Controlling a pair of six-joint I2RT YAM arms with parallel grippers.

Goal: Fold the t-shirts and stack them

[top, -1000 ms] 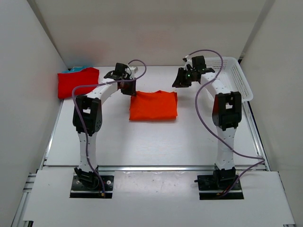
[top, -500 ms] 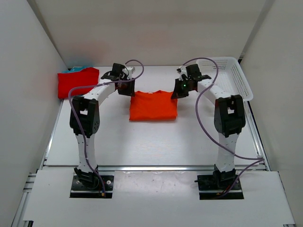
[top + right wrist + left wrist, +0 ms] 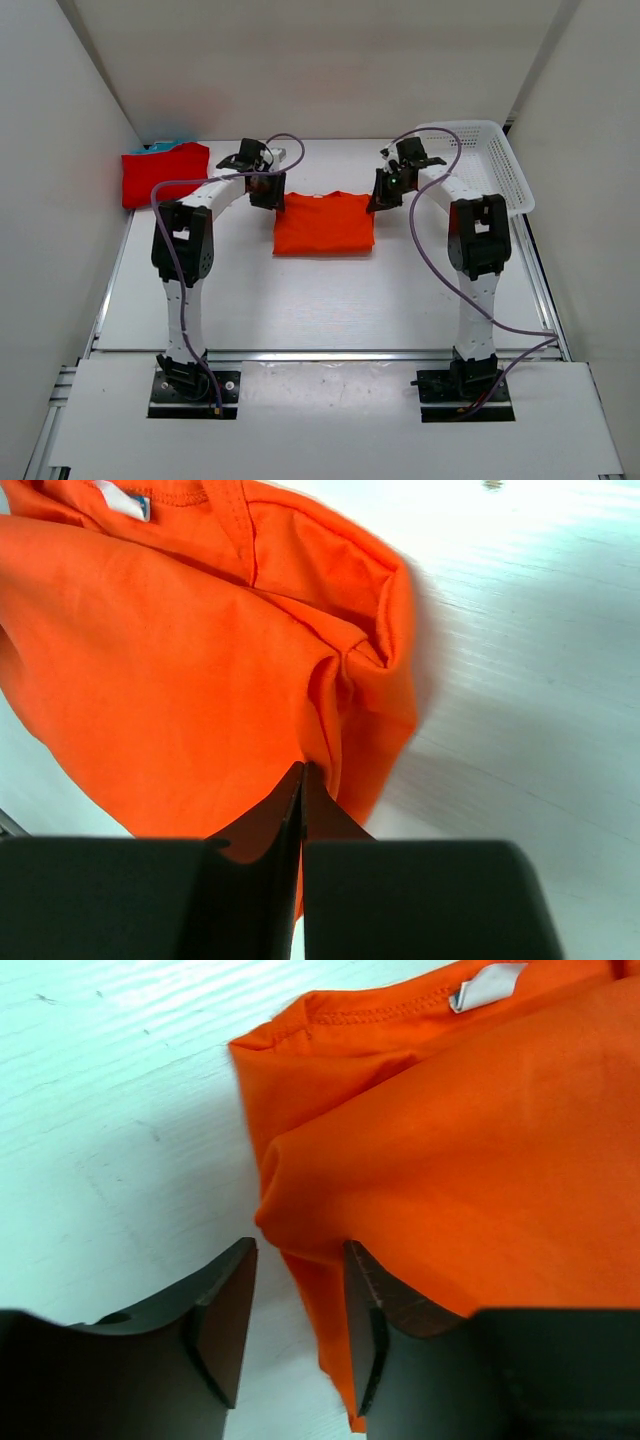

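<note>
The orange t-shirt (image 3: 324,225) lies on the surface (image 3: 300,300). It is soft, light and floppy, so its far corners are best to grab. The right fingers (image 3: 280,830) are shut, pinching one corner. The left fingers (image 3: 225,1320) stand half open at the other.

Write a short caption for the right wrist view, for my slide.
Shut right claw at an edge of the folded orange t-shirt, on the white table.
</note>
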